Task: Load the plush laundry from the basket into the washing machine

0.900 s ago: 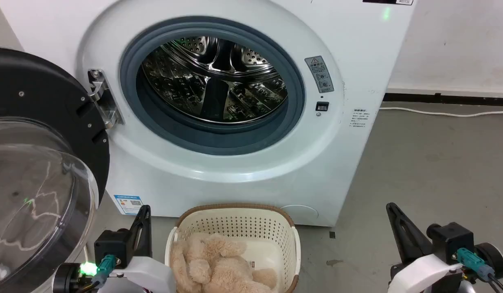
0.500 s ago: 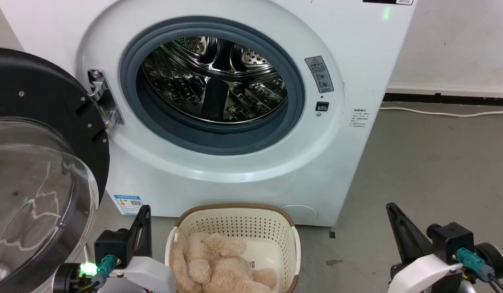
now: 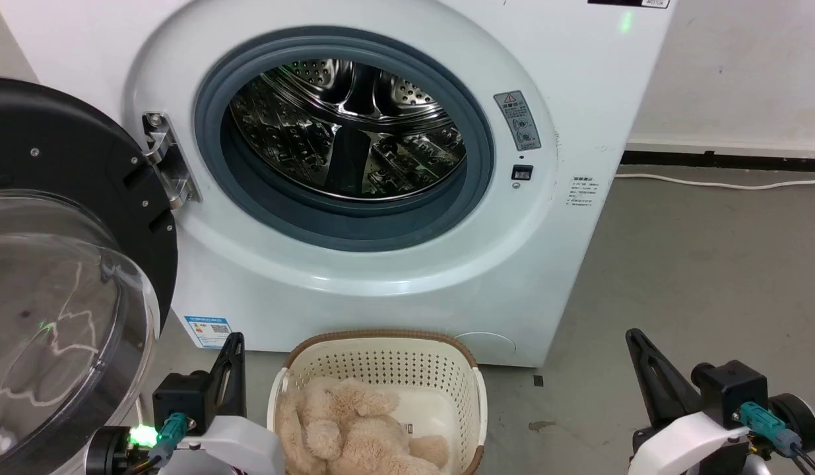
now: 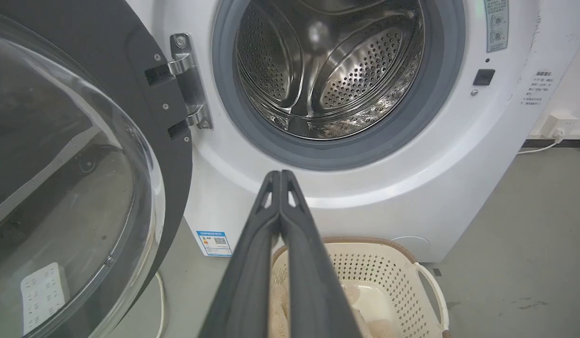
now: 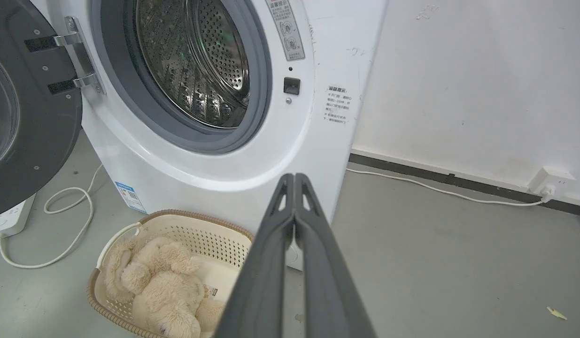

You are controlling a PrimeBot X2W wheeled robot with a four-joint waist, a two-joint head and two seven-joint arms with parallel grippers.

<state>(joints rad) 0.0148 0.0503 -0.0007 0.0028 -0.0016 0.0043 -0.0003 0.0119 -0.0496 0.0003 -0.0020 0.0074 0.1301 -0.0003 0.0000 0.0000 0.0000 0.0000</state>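
Loading not begun | shaggy cream-beige plush laundry (image 3: 354, 429) in oval cream perforated basket (image 3: 381, 336) | white front-loading washing machine (image 3: 579, 99) open, empty | left tool (image 4: 280, 174), right tool (image 5: 294, 177) pressed closed (holding nothing)

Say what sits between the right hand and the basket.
Between right hand and basket: bare grey floor, two small dark marks, in the head view.

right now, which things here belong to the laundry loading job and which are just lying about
For the job: plush toy, basket, washing machine, its open door.

Just lying about: white cable, power strip, wall socket, floor scrap.
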